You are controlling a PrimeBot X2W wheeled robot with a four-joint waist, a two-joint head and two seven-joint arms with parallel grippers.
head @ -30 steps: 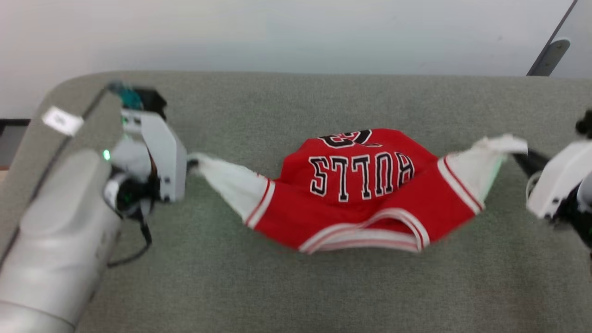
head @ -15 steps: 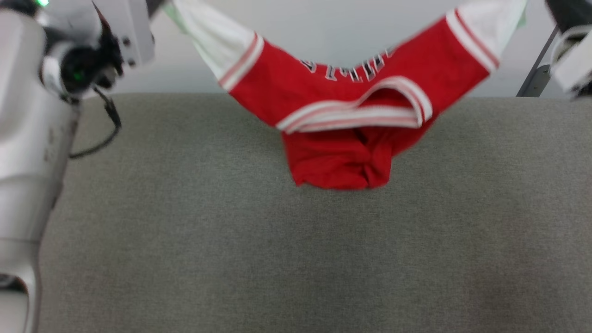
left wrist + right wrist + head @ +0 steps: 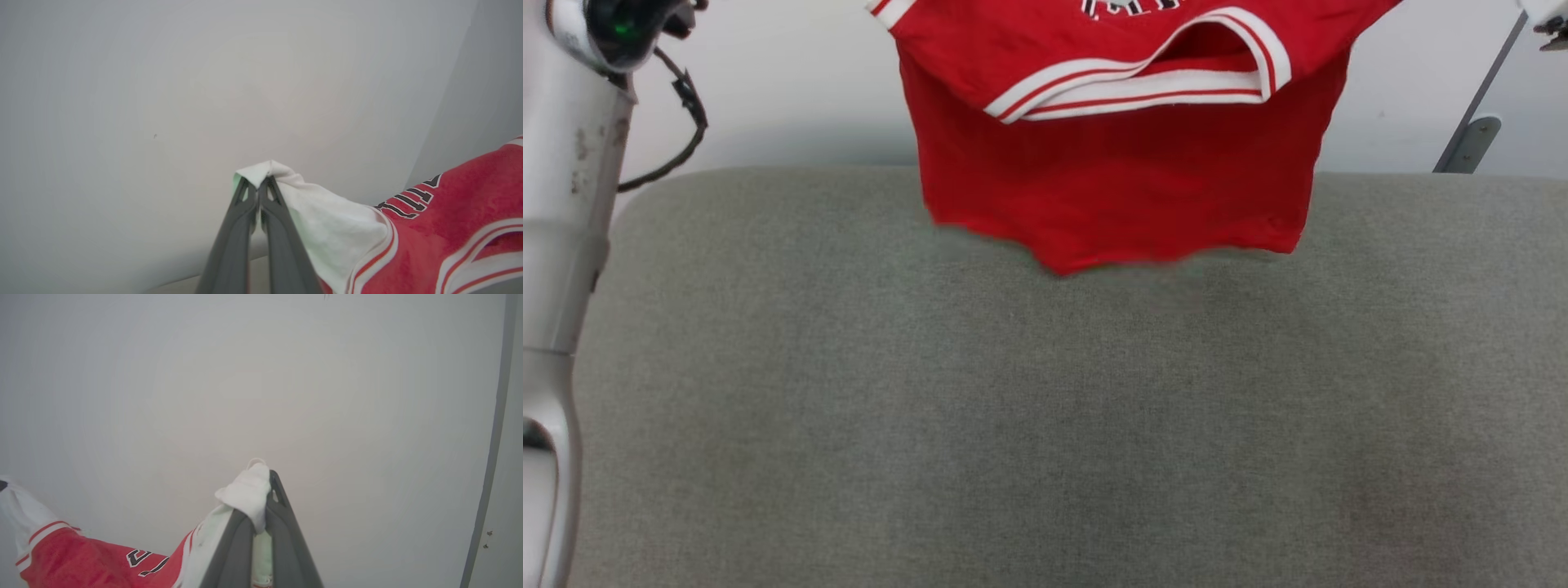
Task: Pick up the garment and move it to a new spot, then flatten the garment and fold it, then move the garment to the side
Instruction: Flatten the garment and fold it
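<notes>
The shirt (image 3: pixel 1119 180) hangs in the air above the far part of the grey cloth-covered tabletop (image 3: pixel 1013 408). It is spread wide, with its striped collar (image 3: pixel 1143 86) near the top of the head view and its red body dropping to a wavy hem (image 3: pixel 1111 253). The hem lies a little nearer than the tabletop's far edge in that view. A faint shadow sits just under it, so it looks clear of the cloth or barely brushing it, though I cannot tell which.

It hangs open like this because it is held by both white sleeves. In the left wrist view, the left hand (image 3: pixel 258 188) has its two dark fingers pressed together on the end of one sleeve (image 3: pixel 327 220), and the black lettering runs off to the side. In the right wrist view, the right hand (image 3: pixel 263 490) is clamped on the bunched end of the other sleeve (image 3: pixel 245 494). Both hands point at the plain pale wall (image 3: pixel 792 98), so they are raised high. Holding the sleeves well apart lets the shirt's own weight pull the body straight, which should make it easier to lay flat.

The pale left forearm (image 3: pixel 564 204) rises along the left edge of the head view, with a black cable (image 3: pixel 678 122) looping beside it. This looks like the carrying stage: the shirt is lifted but not yet set down at a new spot, and flattening and folding remain.
</notes>
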